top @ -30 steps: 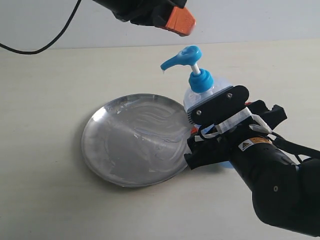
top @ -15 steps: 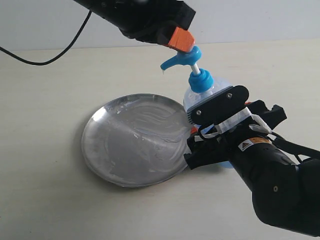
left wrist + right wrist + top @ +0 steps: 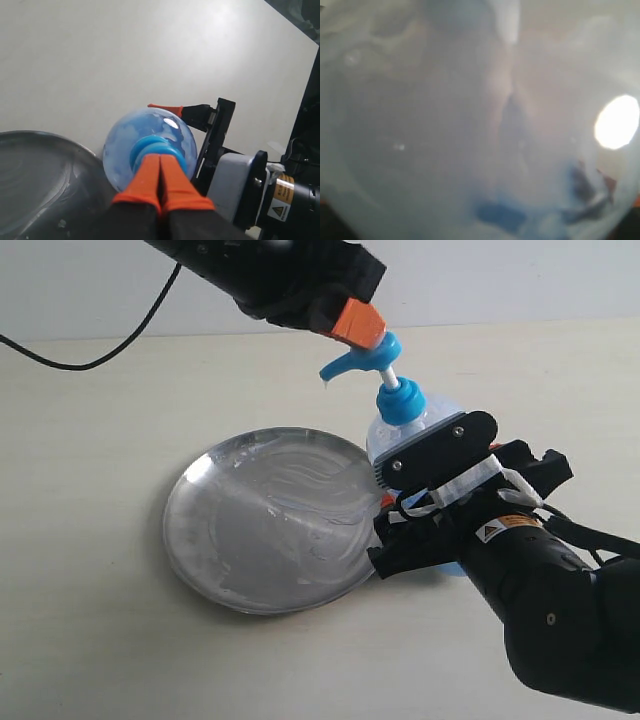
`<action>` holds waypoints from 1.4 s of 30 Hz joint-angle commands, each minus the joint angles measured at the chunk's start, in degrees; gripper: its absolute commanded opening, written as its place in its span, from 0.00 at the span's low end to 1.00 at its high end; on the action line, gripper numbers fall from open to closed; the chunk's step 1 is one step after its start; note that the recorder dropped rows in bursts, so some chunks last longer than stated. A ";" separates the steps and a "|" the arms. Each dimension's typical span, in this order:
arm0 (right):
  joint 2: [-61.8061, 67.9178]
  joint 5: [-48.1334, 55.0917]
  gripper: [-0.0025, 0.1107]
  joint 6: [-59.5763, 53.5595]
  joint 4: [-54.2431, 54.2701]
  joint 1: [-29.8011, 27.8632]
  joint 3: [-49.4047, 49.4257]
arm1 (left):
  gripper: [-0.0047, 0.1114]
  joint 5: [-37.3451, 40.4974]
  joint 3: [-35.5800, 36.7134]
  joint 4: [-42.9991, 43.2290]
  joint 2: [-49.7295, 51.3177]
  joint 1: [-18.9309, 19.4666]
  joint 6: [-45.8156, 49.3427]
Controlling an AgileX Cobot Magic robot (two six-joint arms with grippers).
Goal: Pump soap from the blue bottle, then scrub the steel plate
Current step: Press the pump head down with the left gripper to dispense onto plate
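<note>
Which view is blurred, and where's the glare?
Right wrist view: defocused, filled by the clear blue-pump soap bottle, one blown-out glare spot. Left wrist view: sharp, small highlight on the bottle. Exterior view: sharp, streaky reflections on the round steel plate.

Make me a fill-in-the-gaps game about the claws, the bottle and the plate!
The left claw has ___ tips. It rests on the blue bottle's ___ head. The right claw grips that ___. The steel plate has a ___ shape.
Missing words: orange, pump, bottle, round.
</note>
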 commanded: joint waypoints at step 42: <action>-0.18 -6.42 0.02 1.24 -7.08 0.09 -0.09 | 0.04 8.17 0.23 5.86 5.20 -0.27 -1.92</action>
